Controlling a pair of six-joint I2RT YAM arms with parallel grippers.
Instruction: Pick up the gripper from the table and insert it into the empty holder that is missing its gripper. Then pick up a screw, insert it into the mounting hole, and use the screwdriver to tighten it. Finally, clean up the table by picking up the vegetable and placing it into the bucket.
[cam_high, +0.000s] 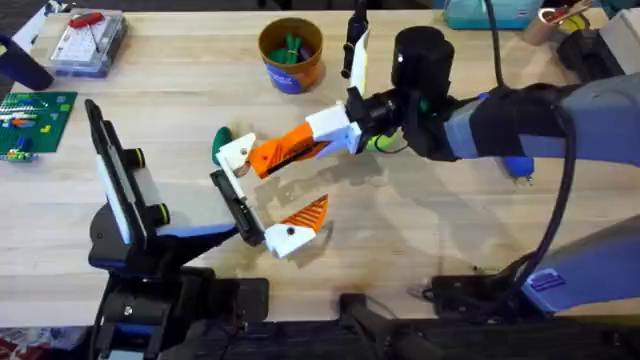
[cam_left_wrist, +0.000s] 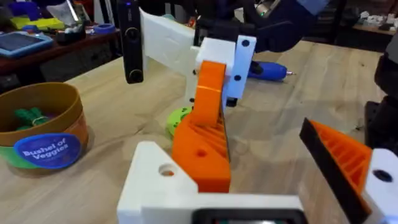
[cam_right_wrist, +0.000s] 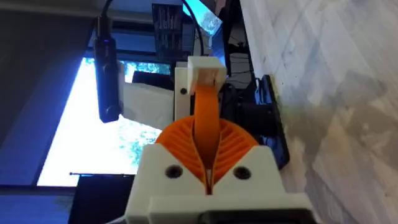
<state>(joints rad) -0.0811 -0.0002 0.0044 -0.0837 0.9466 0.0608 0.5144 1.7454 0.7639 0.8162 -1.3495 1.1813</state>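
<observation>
Right gripper (cam_high: 285, 150) has its fingers clamped on the orange gripper (cam_left_wrist: 208, 93), tip at the white holder (cam_high: 236, 152). Left wrist view shows veggies inside the bucket (cam_left_wrist: 43, 134). Left gripper's fingers: open.

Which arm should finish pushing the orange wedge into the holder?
Right, most likely. Its gripper is shut on the wedge, whose far end is already at the holder. The holder sits on the left arm's own rail.

A robotics lab or workshop.
A wooden table (cam_high: 480, 230) carries a green circuit board (cam_high: 35, 115), a box of parts (cam_high: 88, 42) and cables (cam_high: 560, 170).
</observation>
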